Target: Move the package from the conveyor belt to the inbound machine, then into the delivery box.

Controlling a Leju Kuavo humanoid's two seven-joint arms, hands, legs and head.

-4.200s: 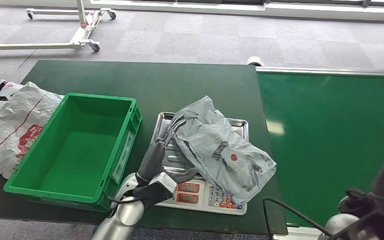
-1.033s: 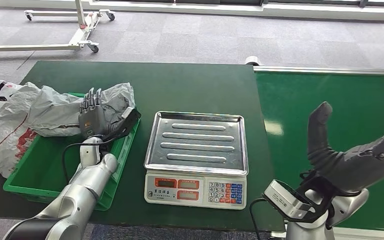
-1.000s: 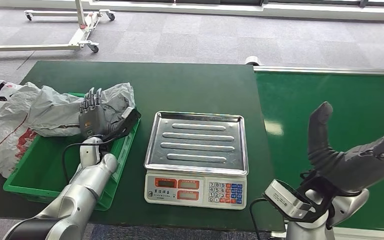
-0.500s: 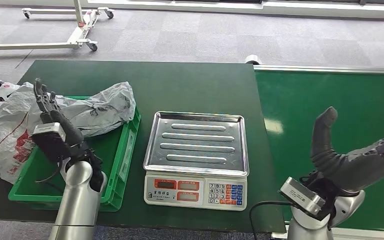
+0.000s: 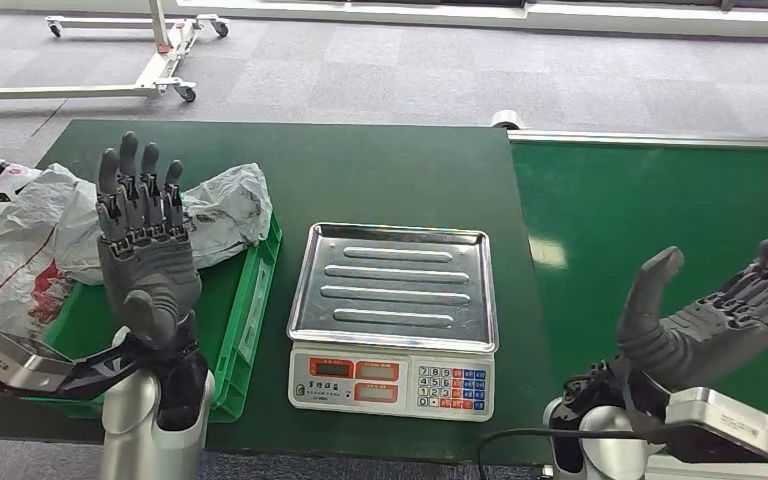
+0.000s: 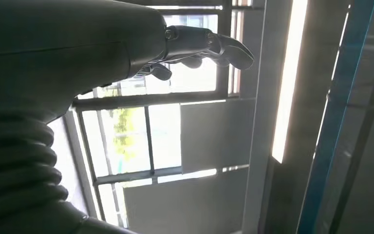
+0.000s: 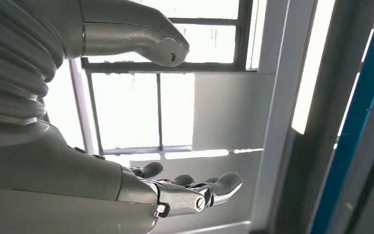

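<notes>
Package (image 5: 210,215), a grey crumpled poly mailer, lies draped over the far rim of the green delivery crate (image 5: 255,300), partly inside, partly spilling toward the white printed sack (image 5: 10,250) at the crate's outer side. Inbound machine, a weighing scale with steel pan (image 5: 395,285), stands bare just beside the crate on the dark green worktop (image 5: 380,170). Conveyor belt (image 5: 660,220) carries nothing in the visible stretch.

Left robot hand (image 5: 145,250) is raised, palm up, fingers spread, holding nothing, above the crate's near end. Right robot hand (image 5: 705,320) is likewise spread and bare, over the belt's near edge.

Judgement: the transfer looks essentially done; the package has reached the box, though not fully settled. Next move probably calls for nudging it down inside, or waiting on the belt for another parcel.

Hard to make out: how much of the package sits below the rim, since the left robot hand covers that part. Scale display is unreadable. Wrist views show windows and ceiling.
</notes>
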